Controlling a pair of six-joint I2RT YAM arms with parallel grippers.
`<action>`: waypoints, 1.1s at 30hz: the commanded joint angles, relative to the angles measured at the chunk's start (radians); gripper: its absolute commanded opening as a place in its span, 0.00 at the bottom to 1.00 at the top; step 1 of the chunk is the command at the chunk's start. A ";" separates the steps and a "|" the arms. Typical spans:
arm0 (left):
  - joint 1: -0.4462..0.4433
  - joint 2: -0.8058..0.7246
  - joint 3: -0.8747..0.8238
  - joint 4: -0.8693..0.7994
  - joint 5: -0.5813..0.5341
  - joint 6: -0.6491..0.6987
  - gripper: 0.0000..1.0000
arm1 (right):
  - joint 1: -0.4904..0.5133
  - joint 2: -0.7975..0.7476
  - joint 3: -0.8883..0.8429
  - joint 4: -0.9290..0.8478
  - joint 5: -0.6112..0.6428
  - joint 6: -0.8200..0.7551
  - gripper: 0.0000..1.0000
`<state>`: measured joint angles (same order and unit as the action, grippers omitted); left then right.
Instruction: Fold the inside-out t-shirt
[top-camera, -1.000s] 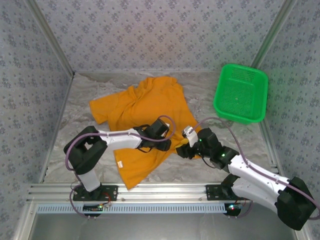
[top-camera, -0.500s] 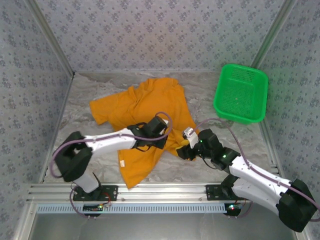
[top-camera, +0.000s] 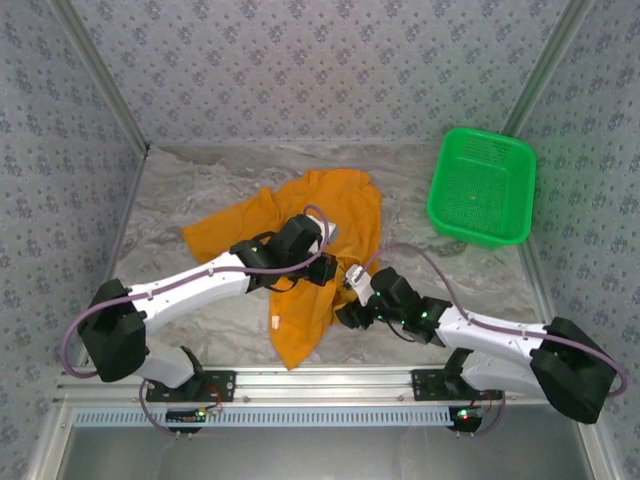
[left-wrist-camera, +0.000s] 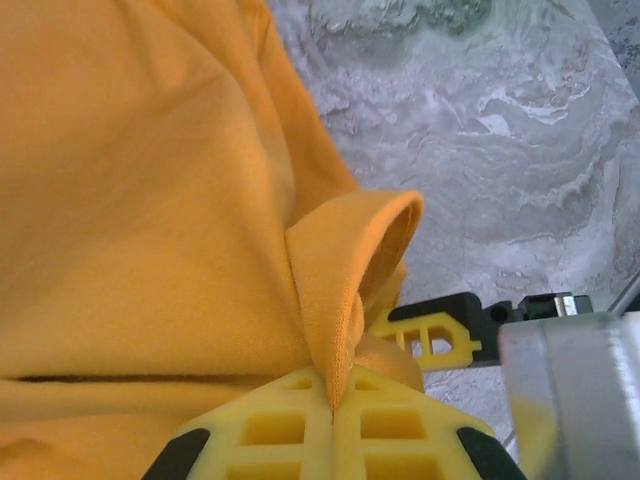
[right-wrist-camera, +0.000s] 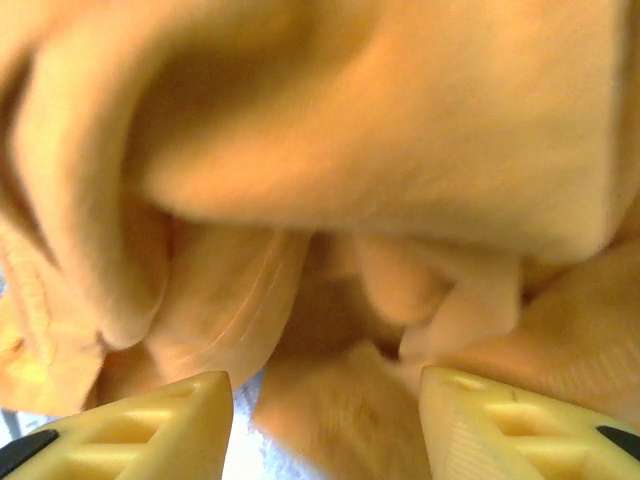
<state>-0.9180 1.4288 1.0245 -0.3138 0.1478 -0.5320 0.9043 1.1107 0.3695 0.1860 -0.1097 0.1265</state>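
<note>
Grey marbled worktop (top-camera: 190, 190) boxed in by patterned walls (top-camera: 300, 70), with a green basket (top-camera: 436, 190) sitting far right, well apart from everything else.

The shirt (top-camera: 345, 200) is a crumpled heap around the middle of the worktop. One sleeve pokes out left and a long tail runs toward the near edge. From above, its middle is covered by the two arms, so I can't tell how the cloth lies under them.

The left hand (top-camera: 325, 265) comes in from the left and is raised above the shirt. Its wrist cam is clearer: the left hand (left-wrist-camera: 330, 420) has its yellow fingers (left-wrist-camera: 270, 430) pressed tight together on a folded ridge of shirt (left-wrist-camera: 150, 200). The fingers are cut off by the bottom edge of the picture. Just beyond the fold you can see a yellow finger of the right hand (left-wrist-camera: 430, 335), partly tucked behind the cloth.

The right hand (top-camera: 347, 302) is at the shirt's near-right edge, just beside the left one. Its own cam is super blurry. The right hand (right-wrist-camera: 325, 400) has its fingers (right-wrist-camera: 140, 420) about half open, with bunched shirt (right-wrist-camera: 380, 130) right in front of them. Can't tell if they touch the cloth.
</note>
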 joint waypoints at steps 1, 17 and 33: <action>0.034 0.004 -0.064 0.078 0.108 -0.061 0.03 | 0.017 0.066 0.014 0.047 0.254 0.127 0.55; 0.112 0.029 -0.262 0.155 0.062 0.085 0.25 | -0.074 0.195 0.216 -0.501 0.630 0.591 0.18; 0.127 0.012 -0.225 0.175 0.191 0.106 0.08 | 0.035 0.194 0.271 -0.449 0.056 0.510 0.48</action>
<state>-0.8021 1.4601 0.7738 -0.1303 0.3248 -0.4458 0.8951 1.2366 0.6292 -0.2977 0.0483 0.6327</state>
